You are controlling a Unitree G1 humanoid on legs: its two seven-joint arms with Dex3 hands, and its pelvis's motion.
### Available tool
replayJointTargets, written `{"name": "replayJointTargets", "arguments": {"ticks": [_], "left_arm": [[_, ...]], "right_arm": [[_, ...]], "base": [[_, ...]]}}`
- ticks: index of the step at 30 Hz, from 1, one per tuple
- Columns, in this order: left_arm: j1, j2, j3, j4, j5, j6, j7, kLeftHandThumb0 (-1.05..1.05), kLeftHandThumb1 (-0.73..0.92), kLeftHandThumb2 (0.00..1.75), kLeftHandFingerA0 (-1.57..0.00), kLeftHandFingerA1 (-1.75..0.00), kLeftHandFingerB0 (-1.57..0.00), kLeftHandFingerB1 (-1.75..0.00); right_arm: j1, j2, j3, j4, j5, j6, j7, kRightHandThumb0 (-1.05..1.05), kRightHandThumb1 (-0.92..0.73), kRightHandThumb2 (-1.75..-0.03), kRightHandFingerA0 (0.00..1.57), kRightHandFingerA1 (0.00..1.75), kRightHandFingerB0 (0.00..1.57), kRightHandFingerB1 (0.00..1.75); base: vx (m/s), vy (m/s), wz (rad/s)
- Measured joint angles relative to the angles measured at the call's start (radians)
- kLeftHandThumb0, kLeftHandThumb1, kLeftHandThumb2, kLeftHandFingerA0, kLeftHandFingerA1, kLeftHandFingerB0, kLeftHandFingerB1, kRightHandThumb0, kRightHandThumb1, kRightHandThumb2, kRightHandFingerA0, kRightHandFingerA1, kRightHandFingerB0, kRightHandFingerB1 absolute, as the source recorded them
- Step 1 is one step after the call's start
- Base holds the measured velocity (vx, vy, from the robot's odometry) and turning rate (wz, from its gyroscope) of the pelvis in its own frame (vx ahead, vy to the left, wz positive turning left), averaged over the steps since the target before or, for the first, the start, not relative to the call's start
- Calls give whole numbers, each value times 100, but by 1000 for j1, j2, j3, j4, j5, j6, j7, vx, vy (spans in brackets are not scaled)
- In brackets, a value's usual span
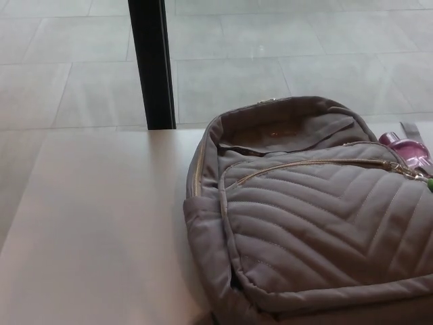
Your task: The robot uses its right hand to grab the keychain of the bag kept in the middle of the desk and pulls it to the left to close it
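The soft bag (pixel 318 223) will likely sag when tugged; pinch the small keychain (pixel 413 157) at its zip end. The right hand is out of view.

A black post (pixel 151 64) stands on pale tiled floor (pixel 304 61); a glossy pink object (pixel 404 145) sits far right.

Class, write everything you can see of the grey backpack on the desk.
The backpack is grey, of soft fabric quilted in chevrons. It lies flat on the pale desk, top away from the camera, cut off at the picture's right and lower edges. A gold-toned zip arcs across its front pocket, the pull at the right end beside a green tag. The top section seems to sag open. A pink object sits by its upper right corner.
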Motion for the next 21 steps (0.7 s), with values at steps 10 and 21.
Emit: {"name": "replayJointTargets", "arguments": {"ticks": [10, 21], "left_arm": [[-17, 1, 7, 11, -11, -16, -45, -69, 85, 65, -44, -68, -22, -45], [-30, 1, 6, 9, -11, -23, -66, -71, 67, 99, -45, -71, -18, -53]], "right_arm": [[-214, -32, -200, -59, 124, 58, 45, -75, -63, -59, 13, 61, 0, 20], [-571, -174, -227, -374, 193, 207, 49, -63, -69, -62, 14, 52, 0, 23]], "base": [[0, 0, 0], [0, 0, 0]]}}
